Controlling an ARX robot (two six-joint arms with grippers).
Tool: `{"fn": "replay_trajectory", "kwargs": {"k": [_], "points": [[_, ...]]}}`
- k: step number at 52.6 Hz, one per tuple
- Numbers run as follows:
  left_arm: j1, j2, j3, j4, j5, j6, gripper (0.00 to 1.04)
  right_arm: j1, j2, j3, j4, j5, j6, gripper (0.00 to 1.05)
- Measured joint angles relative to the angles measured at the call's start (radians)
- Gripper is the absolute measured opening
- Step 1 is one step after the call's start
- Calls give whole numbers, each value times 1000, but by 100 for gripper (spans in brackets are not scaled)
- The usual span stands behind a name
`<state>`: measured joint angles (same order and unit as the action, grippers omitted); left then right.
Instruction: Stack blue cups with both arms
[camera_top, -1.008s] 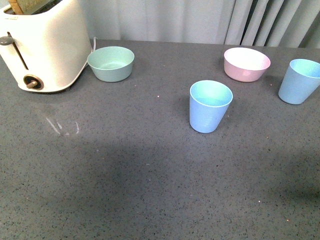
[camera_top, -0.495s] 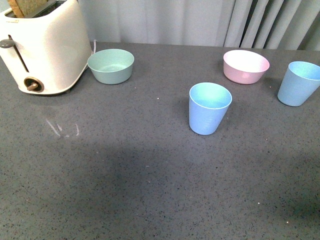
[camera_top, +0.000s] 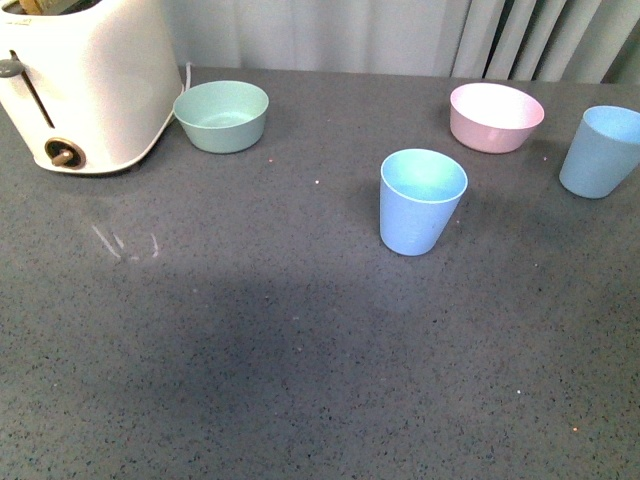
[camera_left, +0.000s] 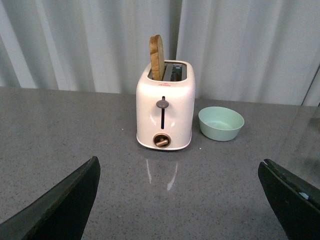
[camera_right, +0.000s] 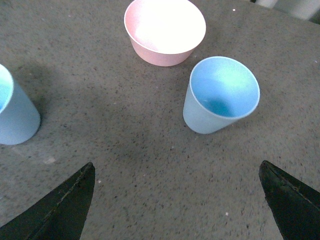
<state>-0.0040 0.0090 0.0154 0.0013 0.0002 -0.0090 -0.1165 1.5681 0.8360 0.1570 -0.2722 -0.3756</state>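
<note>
1. Plainly, none of the stacking had been done. The two blue cups stood upright and well apart on the grey table (camera_top: 300, 350), neither inside the other, and no arm showed in the front view.
2. At the far left, the toaster (camera_top: 80, 90) and the mint green bowl (camera_top: 221, 115) just beside it had no part in the job. The left gripper (camera_left: 178, 162) faced them across bare table, its jaws spread wide and holding nothing.
3. The middle blue cup (camera_top: 421, 200) sat near the table's centre, mouth up, with nothing touching it.
4. The pink bowl (camera_top: 496, 117) lay behind and between the cups, touching neither.
5. The far-right blue cup (camera_top: 598, 150) stood near the right edge of the front view. The right gripper (camera_right: 177, 165) was short of it, fully open and empty.
6. By my judgement everything was left to do: reach a cup, grasp it, carry it over and nest it in the other.
7. Only the wrist views showed the claws. The left wrist view showed the bread slice (camera_left: 157, 57) standing in the toaster's slot, but no cup. The right wrist view showed both cups and the far-right cup's empty inside, but no toaster.
</note>
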Motion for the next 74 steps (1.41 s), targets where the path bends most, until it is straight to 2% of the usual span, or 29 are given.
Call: {"fn": "replay_trajectory", "kwargs": {"k": [2, 10, 27, 34, 41, 48, 51, 56, 57, 65, 74], "points": [[0, 0, 0, 0, 0, 0, 96, 17, 75, 77, -23, 34, -43, 96], [0, 0, 0, 0, 0, 0, 96, 53, 243, 286, -121, 68, -121, 96], [0, 0, 0, 0, 0, 0, 96, 71, 473, 490, -192, 123, -163, 94], [0, 0, 0, 0, 0, 0, 96, 76, 514, 513, -195, 133, -163, 77], [0, 0, 0, 0, 0, 0, 96, 85, 530, 513, -192, 142, -158, 49], [0, 0, 0, 0, 0, 0, 96, 85, 528, 512, -191, 141, -155, 33], [0, 0, 0, 0, 0, 0, 96, 82, 518, 503, -196, 135, -153, 21], [0, 0, 0, 0, 0, 0, 96, 77, 501, 484, -199, 125, -151, 8], [0, 0, 0, 0, 0, 0, 96, 76, 491, 475, -202, 118, -154, 3], [0, 0, 0, 0, 0, 0, 96, 58, 416, 426, -229, 89, -173, 2], [0, 0, 0, 0, 0, 0, 96, 53, 306, 365, -285, 13, -190, 2]]}}
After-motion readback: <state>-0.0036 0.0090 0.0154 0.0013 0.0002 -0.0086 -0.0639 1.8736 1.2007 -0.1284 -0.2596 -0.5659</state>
